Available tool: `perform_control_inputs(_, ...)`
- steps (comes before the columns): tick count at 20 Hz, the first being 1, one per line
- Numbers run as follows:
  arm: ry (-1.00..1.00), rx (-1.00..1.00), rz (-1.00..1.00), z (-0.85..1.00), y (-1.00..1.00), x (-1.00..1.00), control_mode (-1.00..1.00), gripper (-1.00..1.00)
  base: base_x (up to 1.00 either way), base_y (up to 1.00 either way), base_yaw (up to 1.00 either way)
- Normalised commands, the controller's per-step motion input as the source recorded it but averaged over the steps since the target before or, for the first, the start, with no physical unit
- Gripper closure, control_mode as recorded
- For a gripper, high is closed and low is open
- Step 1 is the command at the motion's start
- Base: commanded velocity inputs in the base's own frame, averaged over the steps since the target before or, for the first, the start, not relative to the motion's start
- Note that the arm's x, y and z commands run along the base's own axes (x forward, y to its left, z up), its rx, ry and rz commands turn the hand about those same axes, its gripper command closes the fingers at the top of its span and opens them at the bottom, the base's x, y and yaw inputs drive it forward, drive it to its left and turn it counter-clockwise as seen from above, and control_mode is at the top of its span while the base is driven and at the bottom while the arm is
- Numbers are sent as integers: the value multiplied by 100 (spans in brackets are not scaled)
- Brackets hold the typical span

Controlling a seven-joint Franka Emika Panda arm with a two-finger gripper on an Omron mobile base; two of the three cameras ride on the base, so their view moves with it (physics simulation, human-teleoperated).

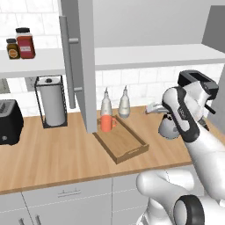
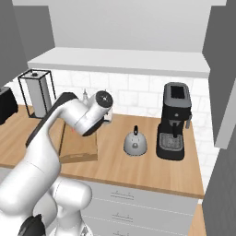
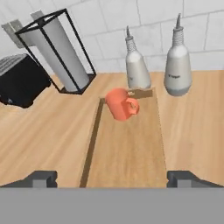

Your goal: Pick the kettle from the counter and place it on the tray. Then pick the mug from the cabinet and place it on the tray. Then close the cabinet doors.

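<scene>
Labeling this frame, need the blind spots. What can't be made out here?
- Tray, right base view: the arm covers most of it.
- Kettle, right base view: spout not discernible.
- Open cabinet door, left base view: hides the shelf behind it; top cut off by the frame edge.
- Jar labels, left base view: too small to read.
- Toaster, left base view: cut by the left edge.

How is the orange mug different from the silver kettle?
The mug is orange-red; the kettle is silver-grey with a black handle on top. The mug is small and straight-sided with a loop on its side; the kettle is bigger, round and squat. The mug sits inside the tray, at its far end; the kettle stands on the bare counter beside the coffee machine. Both stand upright.
</scene>
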Motion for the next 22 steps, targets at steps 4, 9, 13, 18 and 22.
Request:
perform_control_inputs(4,42,-8,-37,-10,-64,-39,-100,-100,0,0,0)
perform_control_inputs(9,26,-10,-25,-7,-71,-31,-100,-100,0,0,0)
perform_control_inputs(13,1,-15,-1,-35,-26,-5,-100,-100,0,0,0)
perform_control_inputs(18,1,-4,0,-14,-55,-7,-100,-100,0,0,0)
perform_control_inputs(22,6,-4,0,0,-57,-2,-100,-100,0,0,0)
